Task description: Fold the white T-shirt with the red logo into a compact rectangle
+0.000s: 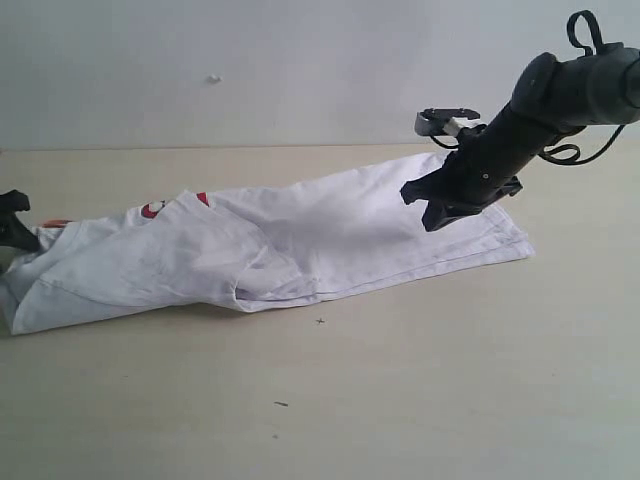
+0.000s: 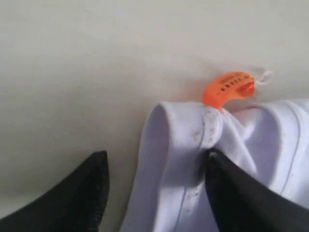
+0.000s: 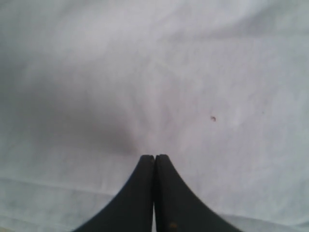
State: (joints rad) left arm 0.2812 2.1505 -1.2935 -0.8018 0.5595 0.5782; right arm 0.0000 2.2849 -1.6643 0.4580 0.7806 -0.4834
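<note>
- The white T-shirt (image 1: 330, 235) lies in a long, rumpled band on the tabletop (image 1: 400, 380). It runs from the left edge past the middle toward the right, nearer the far edge than the near one. Only a sliver of the red logo (image 1: 155, 208) shows, at a fold near the left end.
- The left claw (image 2: 157, 155) stands open at the neck end. One finger rests on bare tabletop and the other against the cloth, with a ridge of ribbed collar (image 2: 193, 125) between them. It holds nothing. The orange neck tag (image 2: 229, 87) pokes out just beyond the ridge.
- The right claw (image 3: 154, 157) is closed tip to tip with no cloth seen between the jaws. It is poised over the hem end near the right; whether it touches the fabric cannot be told.
- The step in hand looks like taking the collar for the next fold. To do it well, centre the ridge between the fingers and bite all its layers, not just the rib edge.
- Keep the tag out of the pinch, since it would likely slip.
- Lift low and carry the neck end straight along the band toward the hem, so the edges line up.
- The right claw probably needs to pin the hem, or the whole shirt may drag.
</note>
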